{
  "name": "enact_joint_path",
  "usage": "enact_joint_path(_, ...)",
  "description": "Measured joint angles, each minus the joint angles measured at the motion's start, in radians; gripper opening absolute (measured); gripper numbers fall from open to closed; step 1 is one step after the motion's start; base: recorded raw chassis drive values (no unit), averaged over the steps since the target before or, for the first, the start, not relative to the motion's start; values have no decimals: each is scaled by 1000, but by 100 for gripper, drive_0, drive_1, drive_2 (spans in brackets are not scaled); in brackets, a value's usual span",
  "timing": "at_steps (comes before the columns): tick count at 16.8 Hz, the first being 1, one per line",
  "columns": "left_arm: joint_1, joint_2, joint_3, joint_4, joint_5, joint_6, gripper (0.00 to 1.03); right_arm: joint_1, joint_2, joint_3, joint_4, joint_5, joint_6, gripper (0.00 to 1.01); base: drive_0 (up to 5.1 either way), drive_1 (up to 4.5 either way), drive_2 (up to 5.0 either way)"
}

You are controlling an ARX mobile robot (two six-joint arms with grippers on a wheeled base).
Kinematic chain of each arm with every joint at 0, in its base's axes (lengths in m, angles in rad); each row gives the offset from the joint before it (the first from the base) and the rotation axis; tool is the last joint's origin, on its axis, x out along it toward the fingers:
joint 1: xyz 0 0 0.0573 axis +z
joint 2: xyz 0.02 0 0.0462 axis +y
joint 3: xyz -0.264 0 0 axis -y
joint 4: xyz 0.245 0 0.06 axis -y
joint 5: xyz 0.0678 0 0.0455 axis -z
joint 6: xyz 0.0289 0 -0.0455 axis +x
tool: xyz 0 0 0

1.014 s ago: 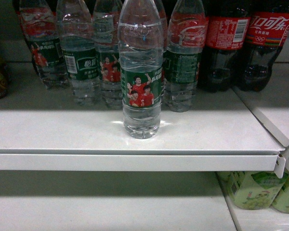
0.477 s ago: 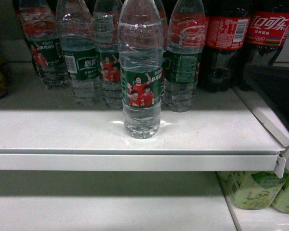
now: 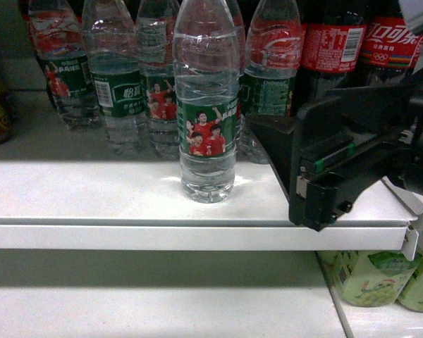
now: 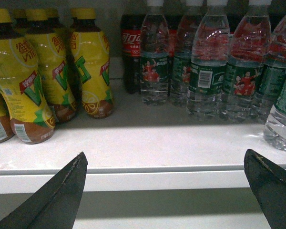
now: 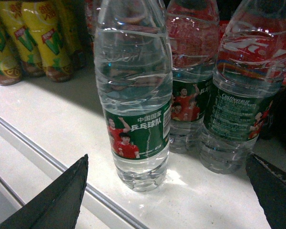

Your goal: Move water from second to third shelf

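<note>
Dim, grainy views; bright glare patch on white shelf.

White painted metal shelf with a folded front lip, brightly lit along its front; a lower white shelf lies in shadow beneath.
</note>
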Motion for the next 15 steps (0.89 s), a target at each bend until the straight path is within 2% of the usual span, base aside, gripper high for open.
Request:
enact_joint_path(4,0,0,0,0,0,0,98,35,95,73,0,25,1,98,0,0,0)
enact_joint_path(7,0,0,0,0,0,0,98,65,172,148,-24,80,20,98,0,0,0)
enact_joint_path(10,0,0,0,0,0,0,98,71,212,192,-49,108,24,98,0,0,0)
enact_joint_path(15,0,0,0,0,0,0,98,72,229,211,-58,110,28,98,0,0,0)
